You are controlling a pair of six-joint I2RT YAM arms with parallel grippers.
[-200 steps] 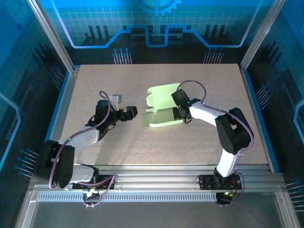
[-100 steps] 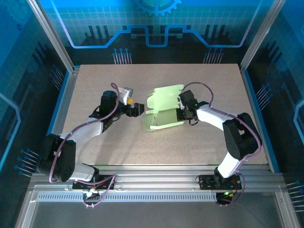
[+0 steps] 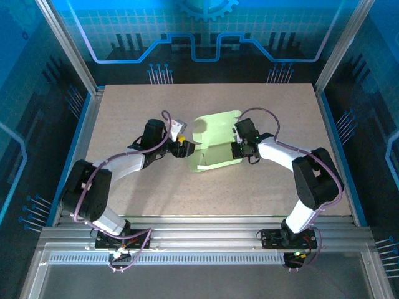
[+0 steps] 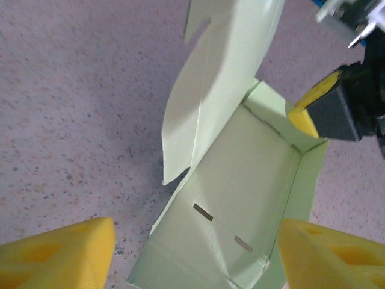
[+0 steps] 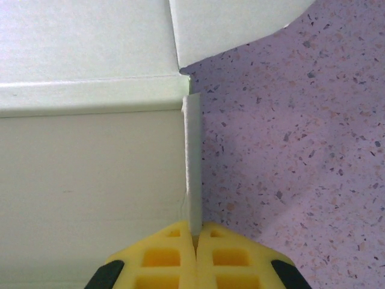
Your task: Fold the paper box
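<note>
Paper box (image 3: 215,146) sat half-formed at the middle of the table (image 3: 280,112), lid flap raised toward 12 o'clock. Your right gripper (image 5: 194,238) pinched its 3 o'clock wall. Your left gripper (image 4: 197,227) was open, hovering near the 9 o'clock end. Risk: squeezing there could buckle the thin card or pull it from the pinch. Raised flap stood out of the way.

Speckled beige tabletop (image 3: 137,109) inside blue patterned walls (image 3: 206,37), aluminium rails (image 3: 206,237) along its near edge.

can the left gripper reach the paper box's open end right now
Likely yes: the left gripper, open, faces the paper box end with nothing between; the right gripper pinches the far wall.
</note>
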